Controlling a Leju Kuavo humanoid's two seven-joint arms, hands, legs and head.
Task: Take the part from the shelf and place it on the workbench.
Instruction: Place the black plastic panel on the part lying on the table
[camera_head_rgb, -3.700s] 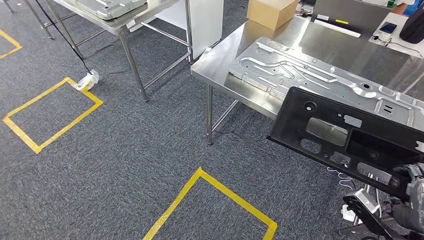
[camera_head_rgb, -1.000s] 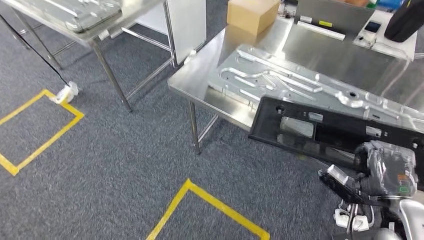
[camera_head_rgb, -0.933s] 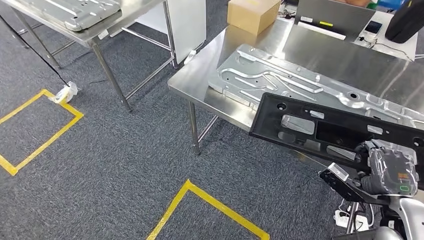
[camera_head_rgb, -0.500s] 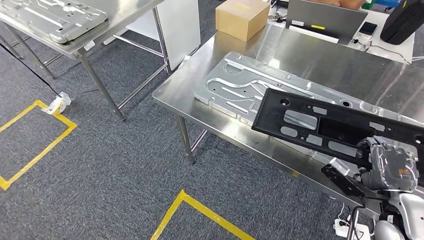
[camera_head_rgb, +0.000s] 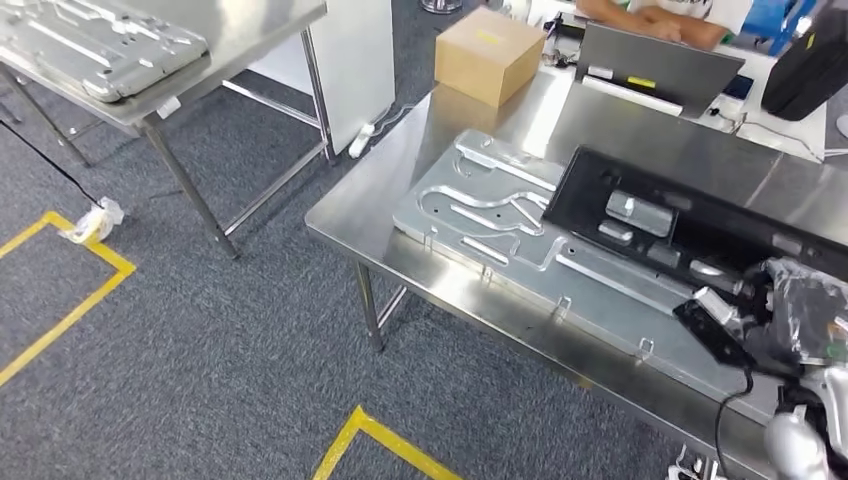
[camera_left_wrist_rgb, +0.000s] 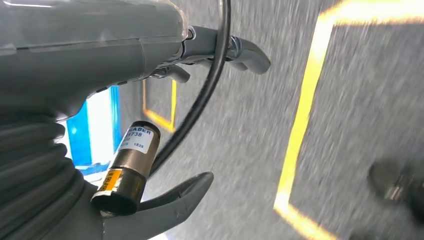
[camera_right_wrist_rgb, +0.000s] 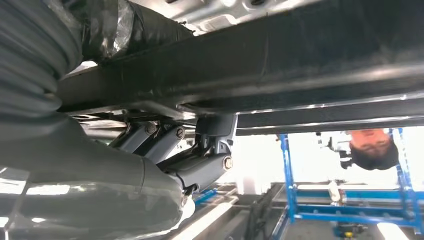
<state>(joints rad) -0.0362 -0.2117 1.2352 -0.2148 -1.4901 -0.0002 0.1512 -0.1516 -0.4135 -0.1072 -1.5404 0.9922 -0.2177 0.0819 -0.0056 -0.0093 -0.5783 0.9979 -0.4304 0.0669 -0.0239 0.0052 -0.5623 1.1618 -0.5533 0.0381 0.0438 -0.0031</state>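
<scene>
The part is a long black panel (camera_head_rgb: 680, 225) with cut-outs, held tilted over the steel workbench (camera_head_rgb: 400, 190) at the right of the head view. My right hand (camera_head_rgb: 800, 320), wrapped in dark film, grips its near edge. In the right wrist view the black panel (camera_right_wrist_rgb: 300, 65) runs across close above my right hand (camera_right_wrist_rgb: 200, 150), whose fingers clasp it from underneath. Under the panel a pressed silver metal sheet (camera_head_rgb: 490, 225) lies on the bench. My left hand (camera_left_wrist_rgb: 190, 75) hangs over the carpet, fingers apart and holding nothing.
A cardboard box (camera_head_rgb: 488, 55) and a grey laptop (camera_head_rgb: 655, 60) stand at the workbench's far side, where a person's arms (camera_head_rgb: 660, 18) rest. A second steel table (camera_head_rgb: 200, 40) with another silver sheet stands at the left. Yellow tape lines (camera_head_rgb: 70, 300) mark the grey carpet.
The camera has moved closer to the workbench, so the whole scene shifted. The black panel now hangs further in over the bench and the silver sheet, instead of off its front edge.
</scene>
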